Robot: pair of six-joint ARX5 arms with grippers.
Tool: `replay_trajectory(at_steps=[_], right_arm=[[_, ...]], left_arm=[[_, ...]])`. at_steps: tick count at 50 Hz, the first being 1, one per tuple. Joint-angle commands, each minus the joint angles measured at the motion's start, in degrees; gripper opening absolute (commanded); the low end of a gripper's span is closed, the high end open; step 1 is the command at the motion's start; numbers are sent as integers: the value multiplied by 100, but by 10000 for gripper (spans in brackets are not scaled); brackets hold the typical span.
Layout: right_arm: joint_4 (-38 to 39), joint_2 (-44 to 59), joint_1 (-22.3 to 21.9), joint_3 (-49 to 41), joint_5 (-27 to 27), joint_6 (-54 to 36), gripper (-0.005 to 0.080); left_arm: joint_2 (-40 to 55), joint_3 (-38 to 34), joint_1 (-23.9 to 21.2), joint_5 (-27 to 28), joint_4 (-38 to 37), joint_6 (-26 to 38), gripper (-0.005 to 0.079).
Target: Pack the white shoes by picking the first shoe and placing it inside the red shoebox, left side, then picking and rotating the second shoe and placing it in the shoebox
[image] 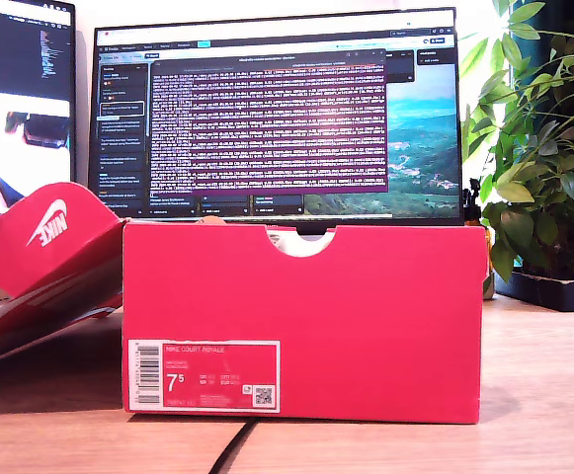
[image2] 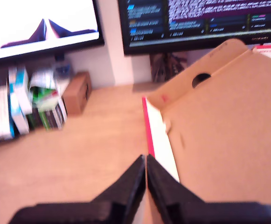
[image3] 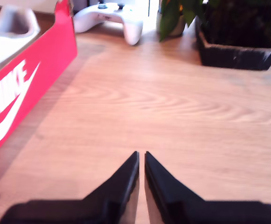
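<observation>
The red shoebox (image: 306,316) stands open on the wooden table, its labelled end and half-round notch facing the exterior view. Something white (image: 299,243) shows through the notch. In the second wrist view the box's swoosh-printed side (image3: 28,88) is beside my second gripper (image3: 141,155), and a white shoe (image3: 7,28) shows over its wall, inside the box. My second gripper is shut, empty, over bare table. My first gripper (image2: 145,159) is also shut and empty, next to the lid's brown inner face (image2: 228,130). Neither gripper appears in the exterior view.
The red lid (image: 44,247) leans at the exterior view's left. Two monitors (image: 277,114) stand behind the box, and a potted plant (image: 543,148) at that view's right. A white game controller (image3: 109,16) and a black planter tray (image3: 238,53) lie beyond my second gripper. Books (image2: 28,100) sit under a monitor.
</observation>
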Motion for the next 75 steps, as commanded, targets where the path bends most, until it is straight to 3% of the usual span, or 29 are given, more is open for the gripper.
replay_trajectory(at_steps=[1,20,42,60,66,75], right_arm=[[-39,-175,11,-81,-116,15,-11],[-678,-1298,15,-177,-149,22,-11],[-1663,-3294,13,-431,127,103,-11],[-1475,-3285,11,-431,162,203,-11],[-1615,-3283,11,-428,164,787,-11],[-1609,-3283,11,-428,164,789,-11]], left_arm=[[-103,-201,20,72,31,-105,-20],[-437,-201,20,146,-212,-166,-20],[-437,-201,20,144,-197,-168,-20],[-671,-201,22,103,-175,-293,-20],[-1102,-201,22,105,-260,-297,-20],[-1738,-201,22,107,-1040,-280,-20]])
